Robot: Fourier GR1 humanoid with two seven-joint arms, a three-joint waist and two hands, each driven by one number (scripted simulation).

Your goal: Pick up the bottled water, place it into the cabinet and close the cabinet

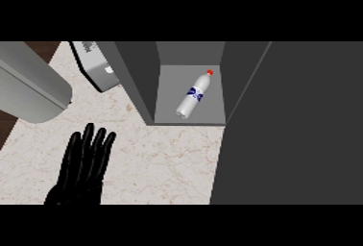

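Inside the cabinet: you can see the bottled water [193, 95] lying on its side on the grey shelf floor; its red cap points toward the back wall and its base toward the front lip; a blue label wraps its middle; nothing touches it.
Cabinet: you are looking down into an open grey cabinet [138, 77] standing on the counter; its left wall rises beside the shelf, and the bottle lies between that wall and the right one.
Cabinet door: you see a broad dark grey door panel [297, 125] filling the right side of the view; it stands swung out from the cabinet's right edge, so the opening is uncovered.
Left hand: your left hand [85, 166] shows at the lower left over the counter; it is black, with fingers straight and spread, pointing up the view; it grips nothing and sits well apart from the cabinet's opening.
Right hand: you will not find it anywhere in the view.
Counter: you have a pale marbled countertop [170, 163] running from the left hand to the cabinet's front lip.
Upper left: a large light grey rounded body [32, 89] crosses the corner; you cannot tell what it is; beside it a flat grey and white box [99, 67] lies tilted against the cabinet's left side.
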